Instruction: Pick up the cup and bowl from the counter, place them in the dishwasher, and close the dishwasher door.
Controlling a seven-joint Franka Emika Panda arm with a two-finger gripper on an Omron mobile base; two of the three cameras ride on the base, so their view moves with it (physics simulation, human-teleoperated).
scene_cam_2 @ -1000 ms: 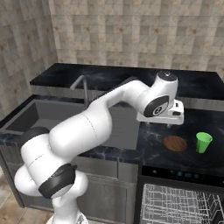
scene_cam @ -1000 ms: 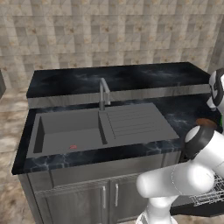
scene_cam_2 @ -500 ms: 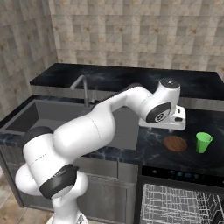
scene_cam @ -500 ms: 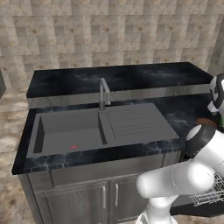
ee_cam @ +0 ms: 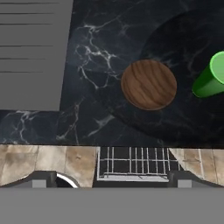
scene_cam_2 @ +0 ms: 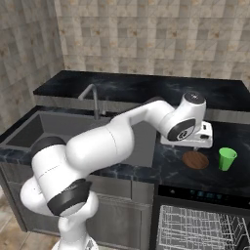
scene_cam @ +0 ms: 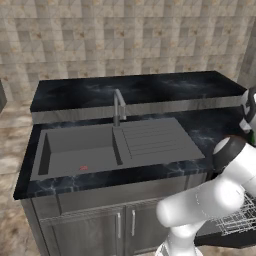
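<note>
The brown wooden bowl [scene_cam_2: 196,159] lies on the black marbled counter [scene_cam_2: 168,163], right of the sink. The green cup [scene_cam_2: 227,158] stands upright just right of the bowl, apart from it. My gripper [ee_cam: 113,181] hovers above the counter, open, with nothing between its widely spread fingertips [ee_cam: 41,179]. In the hand view the bowl [ee_cam: 148,84] sits ahead, slightly right of centre, and the cup [ee_cam: 212,76] is at the right edge. The dishwasher [scene_cam_2: 200,194] is below the counter, its white wire rack [scene_cam_2: 200,227] exposed; this rack [ee_cam: 133,163] also lies beyond the counter edge.
The grey sink [scene_cam: 75,155] with its faucet [scene_cam: 117,105] and ribbed drainboard [ee_cam: 30,52] lies left of the bowl. Grey cabinet doors [scene_cam: 120,227] sit under the sink. A raised black ledge [scene_cam_2: 146,85] and tiled wall run behind the counter.
My hand has moved right along the counter and slightly down, ending closer above the bowl. Bowl and cup have not moved.
</note>
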